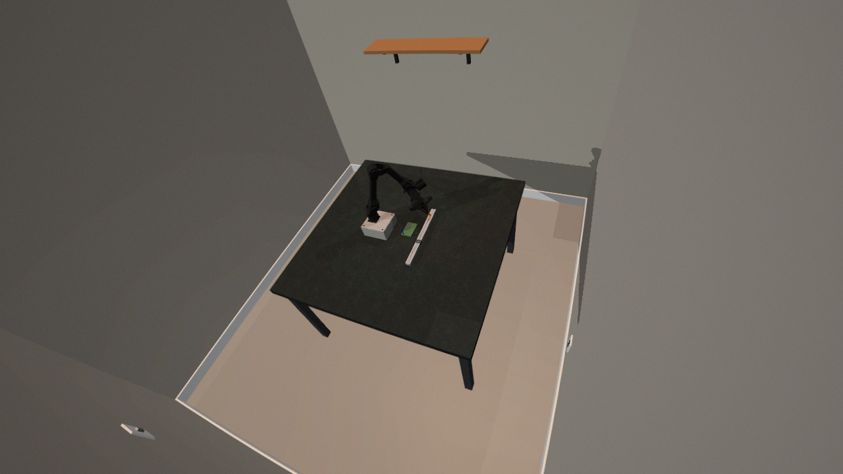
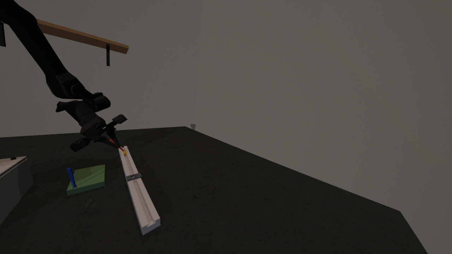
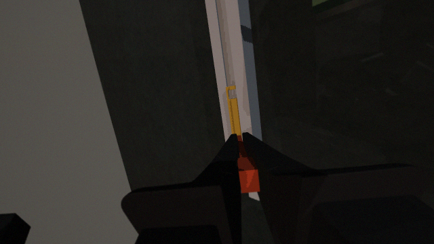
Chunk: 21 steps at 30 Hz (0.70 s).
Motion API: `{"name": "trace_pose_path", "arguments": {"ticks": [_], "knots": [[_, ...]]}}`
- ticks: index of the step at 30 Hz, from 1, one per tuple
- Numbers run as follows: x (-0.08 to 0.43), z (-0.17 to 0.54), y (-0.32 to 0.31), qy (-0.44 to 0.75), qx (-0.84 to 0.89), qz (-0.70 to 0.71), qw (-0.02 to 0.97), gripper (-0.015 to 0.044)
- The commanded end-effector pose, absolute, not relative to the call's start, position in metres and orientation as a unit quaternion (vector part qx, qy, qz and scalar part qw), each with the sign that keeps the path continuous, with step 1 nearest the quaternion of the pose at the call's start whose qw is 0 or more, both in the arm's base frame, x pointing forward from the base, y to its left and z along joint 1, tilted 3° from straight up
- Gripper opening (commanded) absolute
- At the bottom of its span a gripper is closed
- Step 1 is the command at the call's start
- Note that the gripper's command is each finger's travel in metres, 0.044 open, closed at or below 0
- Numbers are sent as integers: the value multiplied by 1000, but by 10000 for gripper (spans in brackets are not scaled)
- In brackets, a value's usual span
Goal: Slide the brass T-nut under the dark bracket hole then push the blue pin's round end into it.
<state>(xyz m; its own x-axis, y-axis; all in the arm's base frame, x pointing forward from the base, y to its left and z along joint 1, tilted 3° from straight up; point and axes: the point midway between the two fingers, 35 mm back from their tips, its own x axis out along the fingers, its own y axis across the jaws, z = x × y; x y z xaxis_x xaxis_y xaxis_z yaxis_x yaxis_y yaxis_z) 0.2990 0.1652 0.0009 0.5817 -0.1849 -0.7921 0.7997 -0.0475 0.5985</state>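
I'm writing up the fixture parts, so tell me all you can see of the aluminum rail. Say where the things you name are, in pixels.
The aluminum rail point(image 1: 413, 251) point(image 2: 138, 202) point(image 3: 234, 44) is a long, straight, pale bar with a metal look, lying flat on the dark table. An undercut slot runs along its top, open at the near end in the exterior view. The dark bracket point(image 1: 419, 240) point(image 2: 134, 176) crosses it partway along; the brass T-nut point(image 2: 124, 152) point(image 3: 234, 113) is at the slot near its far end.

No readable text, labels or numbers anywhere.
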Motion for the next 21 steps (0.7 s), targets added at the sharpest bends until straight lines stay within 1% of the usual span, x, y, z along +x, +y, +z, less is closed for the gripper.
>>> {"name": "trace_pose_path", "arguments": {"ticks": [1,21], "knots": [[302,4,168,255,614,-382,642,-150],[305,5,168,274,603,-397,635,-150]]}}
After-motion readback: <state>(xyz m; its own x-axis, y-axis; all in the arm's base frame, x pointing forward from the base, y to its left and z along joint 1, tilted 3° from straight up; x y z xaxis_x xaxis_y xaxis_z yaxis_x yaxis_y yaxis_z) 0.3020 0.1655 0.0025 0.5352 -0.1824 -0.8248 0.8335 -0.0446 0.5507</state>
